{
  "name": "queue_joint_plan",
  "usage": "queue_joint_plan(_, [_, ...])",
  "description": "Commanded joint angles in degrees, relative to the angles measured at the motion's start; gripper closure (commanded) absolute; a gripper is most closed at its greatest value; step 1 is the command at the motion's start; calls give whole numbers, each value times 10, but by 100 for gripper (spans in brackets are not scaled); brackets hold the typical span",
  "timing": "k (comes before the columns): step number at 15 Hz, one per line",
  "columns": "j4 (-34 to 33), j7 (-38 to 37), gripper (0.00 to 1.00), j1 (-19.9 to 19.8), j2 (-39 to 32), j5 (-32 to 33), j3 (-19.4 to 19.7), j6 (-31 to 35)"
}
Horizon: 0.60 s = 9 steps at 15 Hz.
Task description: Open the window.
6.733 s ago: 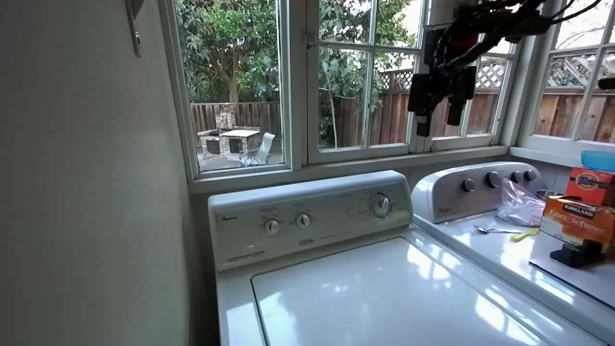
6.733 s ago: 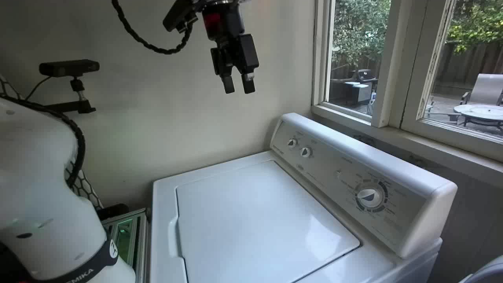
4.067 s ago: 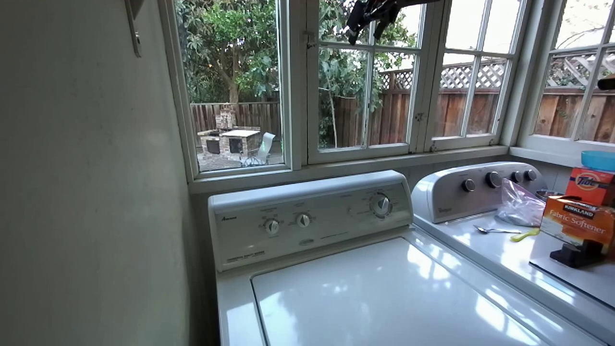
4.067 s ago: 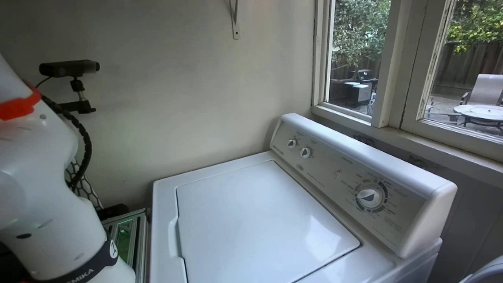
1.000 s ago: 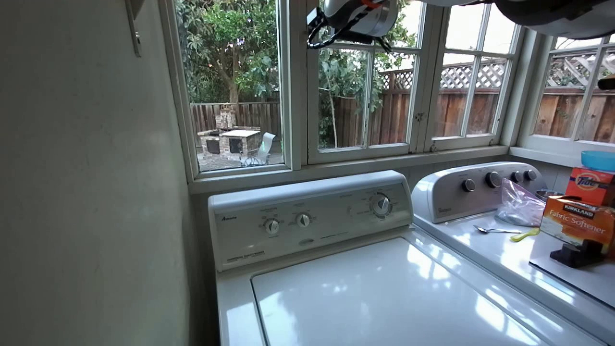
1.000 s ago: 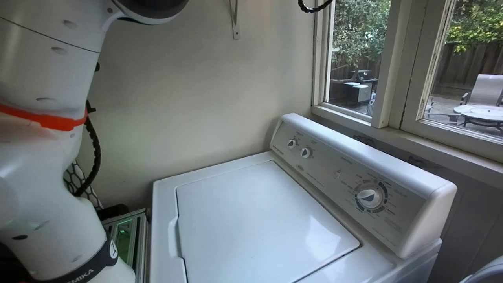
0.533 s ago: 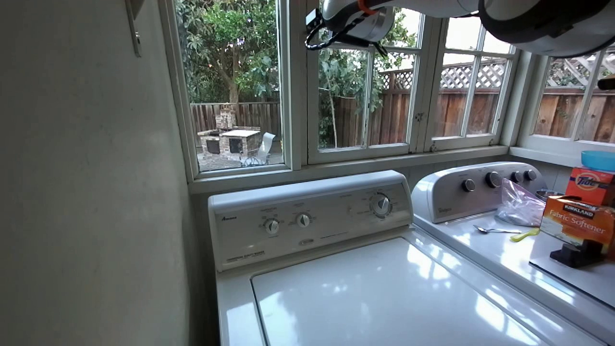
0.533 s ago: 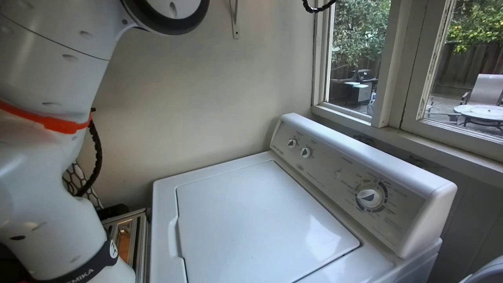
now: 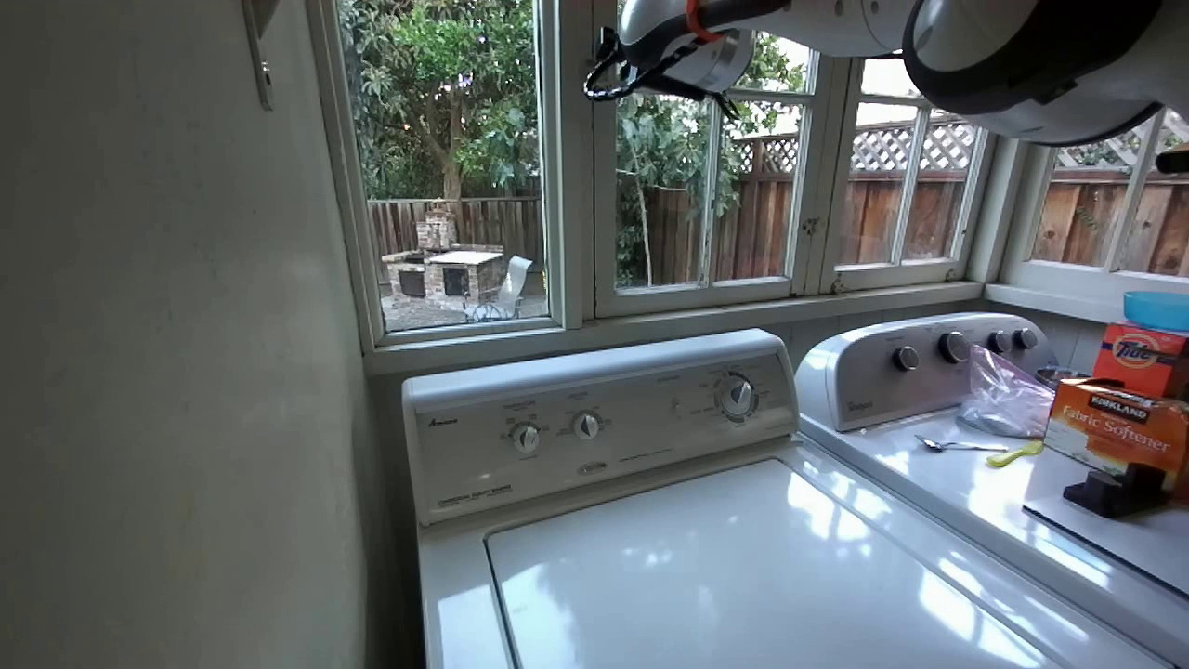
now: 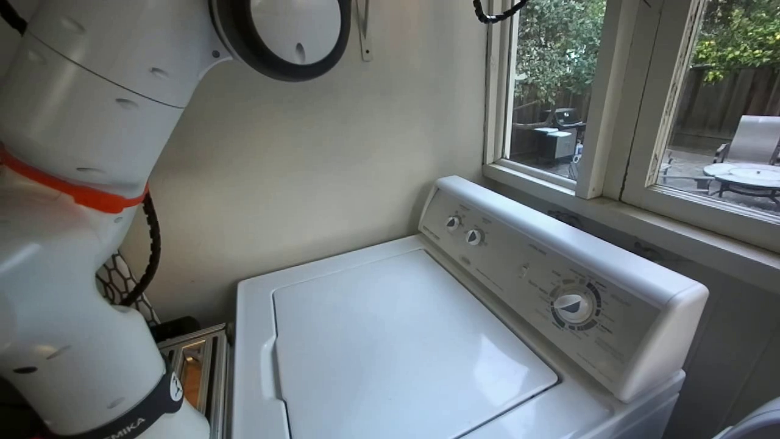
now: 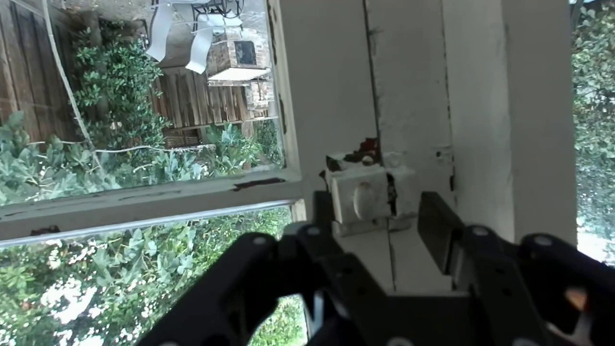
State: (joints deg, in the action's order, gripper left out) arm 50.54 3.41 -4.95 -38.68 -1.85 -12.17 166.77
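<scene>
In an exterior view, window far side, right of broad pane, top cut off and partly behind arm. Wrist view: hand apart, latch between its fingers; can't tell contact. Tide box partly behind Kirkland Fabric Softener box; arm band reads EMIKA.

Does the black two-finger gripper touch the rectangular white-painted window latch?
Cannot tell. In the wrist view, the open gripper frames the latch, but how far forward it reaches is unclear.
</scene>
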Motion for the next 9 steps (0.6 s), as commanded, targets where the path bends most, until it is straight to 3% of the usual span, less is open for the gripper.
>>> queue_joint_plan(1, [-44, 19, 54, -4, -34, -6, -22, 10])
queue_joint_plan(6, [-70, 27, 45, -6, -54, -4, -33, 16])
queue_joint_plan(9, [-84, 40, 54, -7, -66, -3, -43, 22])
